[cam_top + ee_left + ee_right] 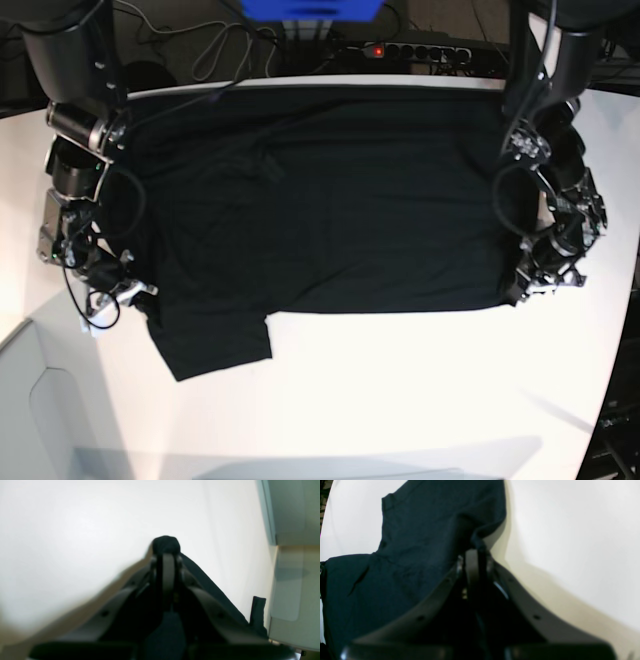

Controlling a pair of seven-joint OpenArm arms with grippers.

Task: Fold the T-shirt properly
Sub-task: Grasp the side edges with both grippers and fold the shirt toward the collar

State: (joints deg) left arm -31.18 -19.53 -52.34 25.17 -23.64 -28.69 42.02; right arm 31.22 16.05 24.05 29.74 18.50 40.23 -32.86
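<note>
The black T-shirt (330, 200) lies spread wide across the white table (380, 400), one short sleeve (215, 345) sticking out toward the front left. My left gripper (520, 292) is at the shirt's front right corner. In the left wrist view it (167, 555) is shut, and a small bunch of black T-shirt fabric (166, 543) sticks out past its tips. My right gripper (135, 290) is at the front left edge, by the sleeve. The right wrist view shows it (477, 552) shut on the T-shirt's (425, 530) shoulder, the cloth rising toward the pinch.
A power strip (420, 50) and cables run behind the table's far edge, near a blue object (310, 8). The table's right edge (272, 530) is close to my left gripper. Bare white tabletop stretches in front of the shirt.
</note>
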